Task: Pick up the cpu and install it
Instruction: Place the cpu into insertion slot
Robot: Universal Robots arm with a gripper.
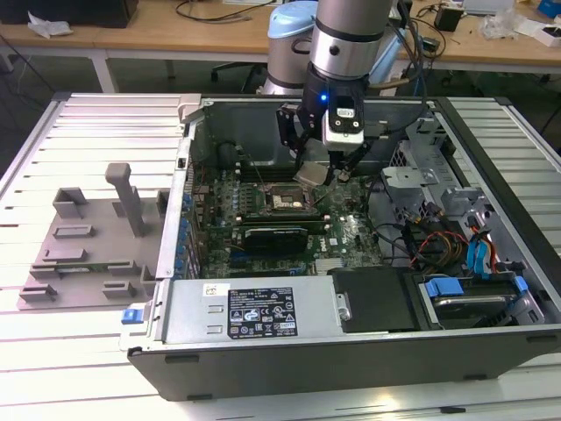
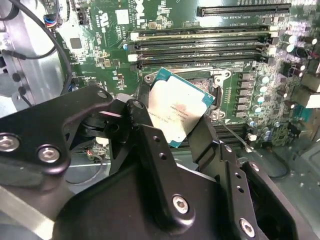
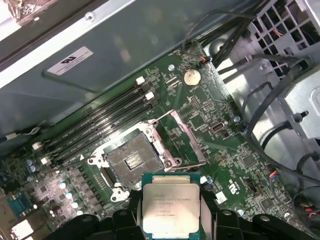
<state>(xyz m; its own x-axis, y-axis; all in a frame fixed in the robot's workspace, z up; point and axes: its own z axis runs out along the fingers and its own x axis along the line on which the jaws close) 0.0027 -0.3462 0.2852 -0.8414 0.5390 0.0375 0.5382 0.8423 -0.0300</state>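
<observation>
While the claw (image 3: 171,216) is clenched on the cpu (image 3: 171,209), pinching it by two opposite edges with its pale metal top facing the first wrist view, the chip hangs inside the open computer case (image 1: 263,311), above the green board (image 3: 235,165) and near the socket (image 3: 132,161), not yet seated in it. In the first wrist view the socket lies bare, with its metal hold-down frame (image 3: 186,139) swung up and clear on one side. In my judgement, doing this step well means bringing the chip squarely over the socket, keeping it flat, matching its corners and edges to the socket's outline, and setting it straight down with no sliding or pressing, since the contacts underneath look delicate. In the exterior view the chip seems somewhat tilted, so levelling it appears to matter. The raised frame looks like the nearest thing a finger could catch. The row of long memory slots (image 3: 100,125) runs just beside the socket, a round coin battery (image 3: 190,76) sits farther off, and dark cables (image 3: 260,107) hang by the metal drive cage. A grey plastic tray (image 1: 88,237) with upright posts rests on the slatted table (image 1: 88,118), well apart from the work.
</observation>
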